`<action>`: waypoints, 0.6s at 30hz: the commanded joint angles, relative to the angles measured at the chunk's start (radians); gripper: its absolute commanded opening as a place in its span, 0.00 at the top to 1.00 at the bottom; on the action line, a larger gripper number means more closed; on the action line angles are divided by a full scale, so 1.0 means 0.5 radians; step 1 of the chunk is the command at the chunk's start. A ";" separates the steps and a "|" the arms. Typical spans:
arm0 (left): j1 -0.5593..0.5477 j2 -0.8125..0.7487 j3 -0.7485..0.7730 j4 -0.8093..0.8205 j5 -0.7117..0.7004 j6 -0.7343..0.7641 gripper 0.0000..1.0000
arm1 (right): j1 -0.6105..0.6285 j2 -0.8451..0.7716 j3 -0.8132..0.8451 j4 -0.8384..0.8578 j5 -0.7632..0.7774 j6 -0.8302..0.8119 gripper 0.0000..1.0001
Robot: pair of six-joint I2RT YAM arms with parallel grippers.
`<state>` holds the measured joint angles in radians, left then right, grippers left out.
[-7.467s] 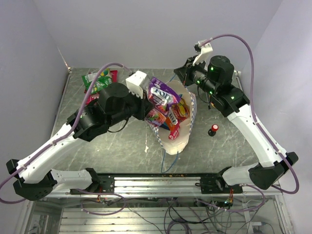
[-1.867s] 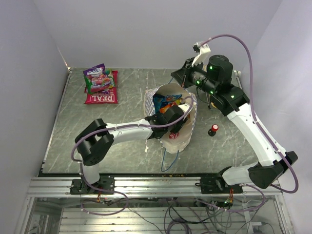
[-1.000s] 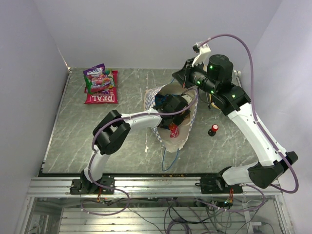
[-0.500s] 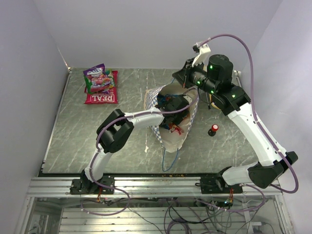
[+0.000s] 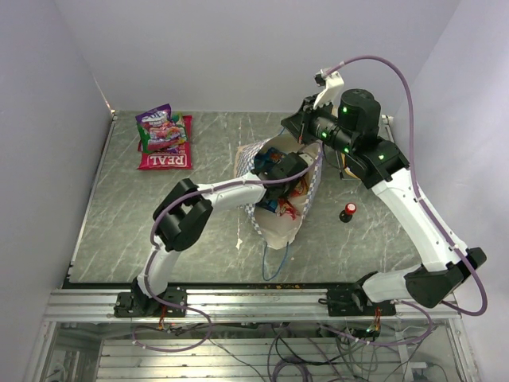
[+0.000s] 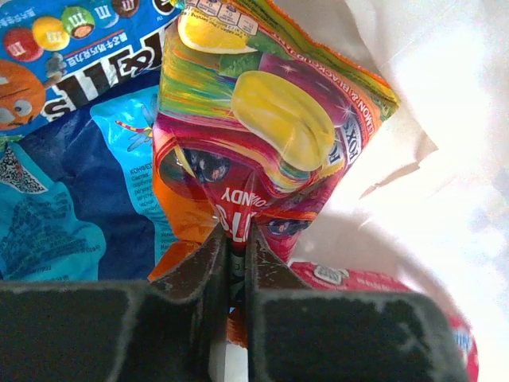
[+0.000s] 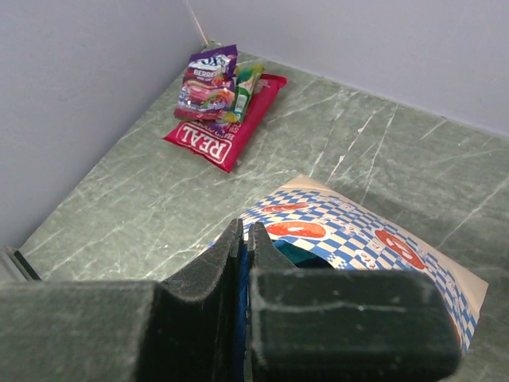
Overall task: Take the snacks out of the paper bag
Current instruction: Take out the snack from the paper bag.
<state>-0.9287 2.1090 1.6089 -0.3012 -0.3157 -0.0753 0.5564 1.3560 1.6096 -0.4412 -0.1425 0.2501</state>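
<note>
With left gripper (image 6: 237, 247) clenched on the lower hem of the shiny pink-and-yellow candy packet (image 6: 270, 119) inside the blue-and-white checkered paper bag (image 5: 278, 232) — right gripper (image 7: 244, 239) pinching the thin blue cord handle (image 7: 241, 310) at its 1 o'clock edge — lift slowly, clear of neighbouring blue packets (image 6: 71, 183).

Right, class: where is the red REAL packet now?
In the top view, the red REAL packet lies in the far left corner of the table, under a purple candy bag, well left of the paper bag.
</note>
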 commanded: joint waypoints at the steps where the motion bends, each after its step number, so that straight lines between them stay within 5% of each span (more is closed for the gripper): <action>1: 0.012 -0.176 -0.025 -0.181 0.030 -0.042 0.86 | -0.002 -0.082 0.003 0.067 -0.014 0.012 1.00; 18: 0.011 -0.548 -0.022 -0.493 0.142 -0.342 0.93 | -0.003 -0.128 -0.093 0.251 -0.040 -0.003 1.00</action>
<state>-0.9268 1.9247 1.5913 -0.5312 -0.2611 -0.1787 0.5564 1.3285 1.5772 -0.4026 -0.1577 0.2508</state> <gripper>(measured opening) 0.158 0.023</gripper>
